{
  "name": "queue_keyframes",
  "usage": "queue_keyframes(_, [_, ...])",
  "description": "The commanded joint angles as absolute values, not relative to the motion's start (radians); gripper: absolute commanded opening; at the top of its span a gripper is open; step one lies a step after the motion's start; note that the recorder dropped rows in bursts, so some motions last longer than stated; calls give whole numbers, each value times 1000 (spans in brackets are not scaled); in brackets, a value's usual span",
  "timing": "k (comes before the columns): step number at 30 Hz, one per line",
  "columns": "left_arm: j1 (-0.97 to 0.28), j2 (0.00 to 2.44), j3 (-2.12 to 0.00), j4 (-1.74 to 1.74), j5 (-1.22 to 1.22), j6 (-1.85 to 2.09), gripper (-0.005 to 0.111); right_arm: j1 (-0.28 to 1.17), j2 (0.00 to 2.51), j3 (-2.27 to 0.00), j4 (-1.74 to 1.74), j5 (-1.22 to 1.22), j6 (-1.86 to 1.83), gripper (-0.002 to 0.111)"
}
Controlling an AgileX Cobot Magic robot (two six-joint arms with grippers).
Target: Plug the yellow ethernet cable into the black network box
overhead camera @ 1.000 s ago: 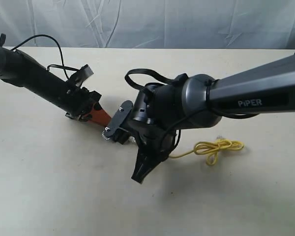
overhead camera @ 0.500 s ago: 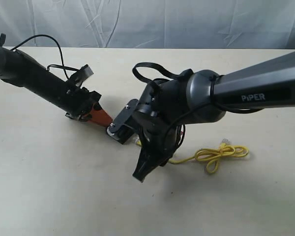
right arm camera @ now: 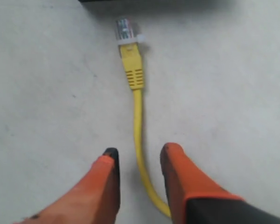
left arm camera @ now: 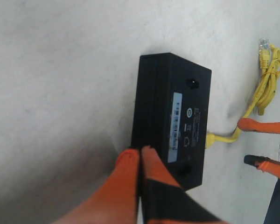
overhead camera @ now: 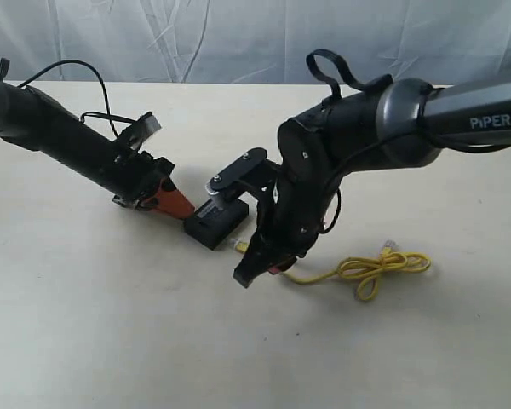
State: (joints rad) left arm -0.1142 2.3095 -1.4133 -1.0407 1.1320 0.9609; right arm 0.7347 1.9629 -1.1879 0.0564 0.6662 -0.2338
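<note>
The black network box point(overhead camera: 215, 223) lies flat on the table, its pale label strip point(left arm camera: 176, 120) facing up. My left gripper point(left arm camera: 140, 150) is shut, its orange tips pressing on the box's near edge. The yellow ethernet cable point(overhead camera: 324, 274) runs from a tied loop point(overhead camera: 383, 262) toward the box. Its clear plug point(right arm camera: 125, 29) lies on the table just short of the box's side point(right arm camera: 154, 2), not inserted. My right gripper point(right arm camera: 139, 153) is open and low over the table, with the cord point(right arm camera: 138, 126) passing between its fingers, untouched. The other plug point(left arm camera: 264, 46) lies at the loop.
The pale tabletop point(overhead camera: 85, 324) stretches around both arms. A wrinkled white cloth point(overhead camera: 238, 38) hangs behind the far edge. The right arm's bulky wrist point(overhead camera: 324, 162) hangs above and just right of the box.
The right arm's wrist has swung up and to the right, uncovering the box. The cable loop slid slightly right. The left arm has not moved.
</note>
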Motion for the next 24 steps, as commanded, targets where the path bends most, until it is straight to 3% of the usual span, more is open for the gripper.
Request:
queue_keyframes(1, [-110, 2341, -1402, -993, 1108, 948, 0, 732, 1988, -1192, 103, 619, -261, 33])
queue_keyframes(21, [-110, 2341, -1402, -995, 1108, 950, 0, 734, 2067, -1192, 59, 572, -260, 32])
queue_keyframes(24, [-110, 2341, -1402, -995, 1108, 951, 0, 734, 2069, -1192, 45, 580, -260, 17])
